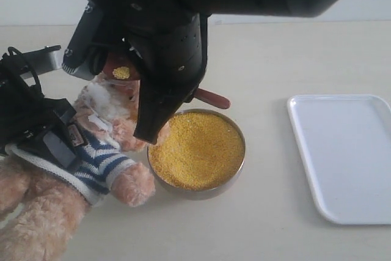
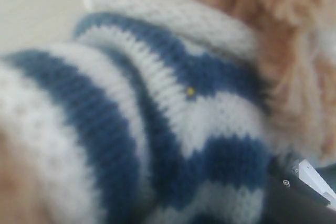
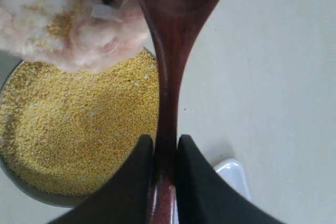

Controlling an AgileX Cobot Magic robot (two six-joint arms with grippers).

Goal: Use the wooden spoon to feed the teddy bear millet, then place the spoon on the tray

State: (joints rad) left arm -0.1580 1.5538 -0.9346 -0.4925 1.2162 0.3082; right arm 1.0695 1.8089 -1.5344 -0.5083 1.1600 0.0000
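Dark reddish-brown wooden spoon (image 3: 169, 72), stiff and light, is pinched far down its slim handle by my right hand (image 3: 164, 148). Its golden millet (image 1: 121, 73) is at the muzzle of the fluffy light-brown teddy bear (image 1: 98, 158). My left hand (image 1: 43, 132) grips the bear by its striped sweater.

Brightly and softly lit, seemingly from above, with only faint, diffuse shadows under the metal bowl (image 1: 201, 192) and on the table (image 3: 273, 77). Nearly blown out across the tray (image 1: 348, 151). Heavily blurred in the left wrist view, too close to the teddy bear (image 2: 173, 108) for focus; mildly soft elsewhere, sharpest on the millet (image 3: 79, 124)
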